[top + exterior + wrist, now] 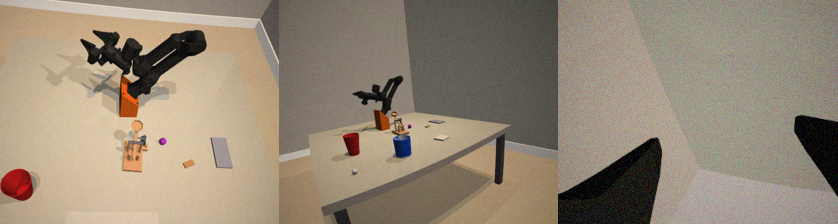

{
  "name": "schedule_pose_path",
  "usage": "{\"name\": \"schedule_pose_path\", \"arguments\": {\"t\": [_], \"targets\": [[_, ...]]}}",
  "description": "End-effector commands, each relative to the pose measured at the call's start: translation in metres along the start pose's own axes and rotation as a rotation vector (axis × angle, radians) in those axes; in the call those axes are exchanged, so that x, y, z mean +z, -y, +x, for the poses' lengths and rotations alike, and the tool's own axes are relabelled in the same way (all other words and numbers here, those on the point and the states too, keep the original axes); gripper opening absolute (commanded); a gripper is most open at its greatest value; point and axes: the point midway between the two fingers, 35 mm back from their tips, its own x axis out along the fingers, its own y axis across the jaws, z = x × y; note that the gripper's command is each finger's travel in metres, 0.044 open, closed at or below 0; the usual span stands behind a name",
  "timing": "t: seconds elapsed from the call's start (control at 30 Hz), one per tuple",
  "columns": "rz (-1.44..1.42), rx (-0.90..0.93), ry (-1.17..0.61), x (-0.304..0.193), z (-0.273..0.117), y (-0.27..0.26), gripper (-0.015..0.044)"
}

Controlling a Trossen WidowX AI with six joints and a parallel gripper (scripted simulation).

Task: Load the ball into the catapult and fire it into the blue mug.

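A small purple ball lies on the table beside the wooden catapult. The catapult's throwing arm is raised and slants toward the robot's base; its round cup looks empty. The blue mug stands upright near the table's front edge and is outside the top view. My gripper is open and empty, high above the table and far from the ball and catapult. The wrist view shows only the two fingers and walls behind.
An orange pedestal stands right behind the catapult. A red cup stands left of the mug, with a whitish ball in front. A grey plate, a small orange block and a cream tile lie right.
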Motion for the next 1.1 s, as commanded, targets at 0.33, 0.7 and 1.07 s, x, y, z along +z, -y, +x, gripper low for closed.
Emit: {"name": "schedule_pose_path", "arguments": {"t": [0.33,0.7,1.07], "targets": [[-0.293,-0.145,0.041,0.006,0.003,0.037,0.044],[-0.63,-0.323,0.054,0.014,0.0,0.078,0.044],[-0.961,-0.51,0.029,0.025,-0.011,0.116,0.044]]}}
